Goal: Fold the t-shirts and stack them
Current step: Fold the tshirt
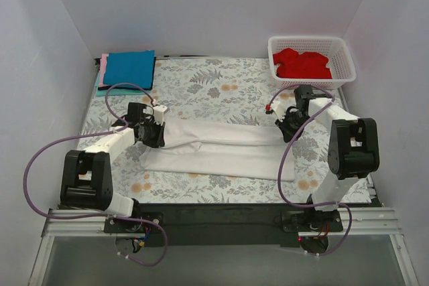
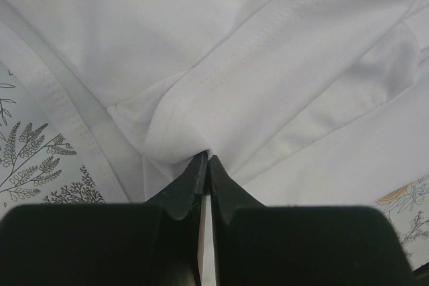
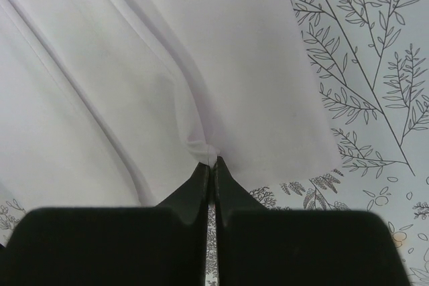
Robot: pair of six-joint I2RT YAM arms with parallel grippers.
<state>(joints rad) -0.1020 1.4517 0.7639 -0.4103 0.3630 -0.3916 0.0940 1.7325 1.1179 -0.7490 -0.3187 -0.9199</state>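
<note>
A white t-shirt (image 1: 221,147) lies across the middle of the floral cloth, partly folded lengthwise. My left gripper (image 1: 157,133) is shut on its left end; the left wrist view shows the white cloth (image 2: 221,72) pinched at the fingertips (image 2: 206,160). My right gripper (image 1: 289,125) is shut on its right end; the right wrist view shows the cloth (image 3: 167,78) pinched at the tips (image 3: 212,163). A folded blue t-shirt (image 1: 129,67) lies at the back left on a pink one (image 1: 102,75). A red t-shirt (image 1: 303,63) lies crumpled in the basket.
The white lattice basket (image 1: 345,55) stands at the back right corner. The floral table cloth (image 1: 208,78) covers the table between white walls. Purple cables loop from both arms.
</note>
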